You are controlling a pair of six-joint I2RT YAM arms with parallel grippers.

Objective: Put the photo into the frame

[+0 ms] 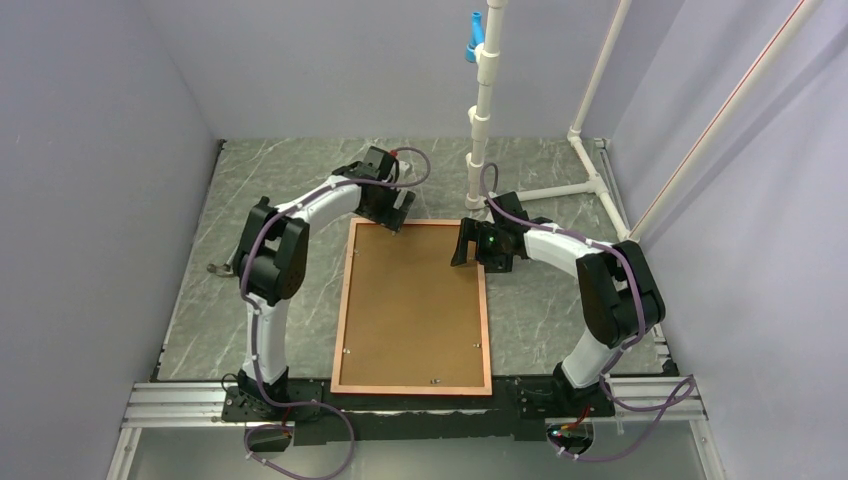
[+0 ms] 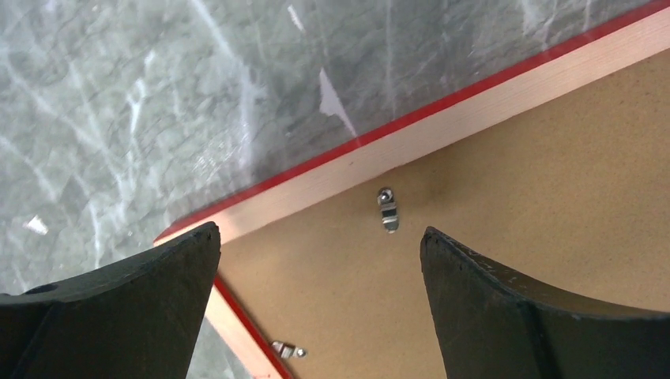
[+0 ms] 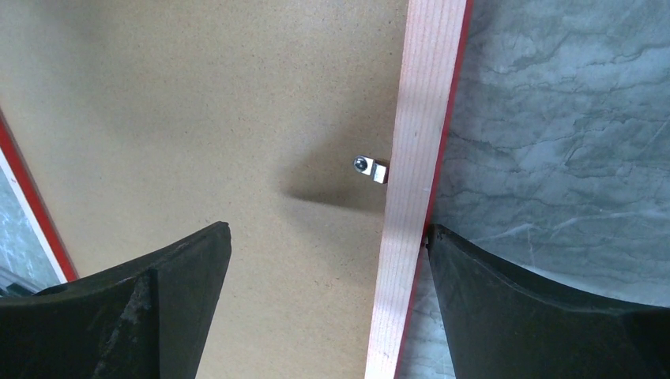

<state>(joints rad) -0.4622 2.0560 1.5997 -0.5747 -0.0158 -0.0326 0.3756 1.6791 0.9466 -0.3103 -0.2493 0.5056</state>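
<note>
Two grippers: the left gripper (image 2: 318, 237) and the right gripper (image 3: 328, 229) both stand spread wide, with nothing between their fingers (image 2: 118, 316).
Left gripper: hangs over the far left corner of the frame (image 1: 410, 389), above a small metal clip (image 2: 387, 210).
Right gripper: sits over the far right rail, one finger above the board and the other above the bench (image 1: 200, 300) just beside the rail.
Frame: lies flat and face down on the bench, pale back rail up, with a red line along its outer edge.
Backing board (image 1: 415, 300): plain brown and seated inside the frame, filling it.
Photo: not seen in any view; whether it lies under the board cannot be told.
Handling, frame: probably stiff and fairly light; it lies flat, so there is little to get under; best pinched across a rail.
Handling, board: likely thin and rigid; lift it at an edge once the clips are turned aside.
Handling, photo: paper, so limp and easily creased; hold it by a margin.
</note>
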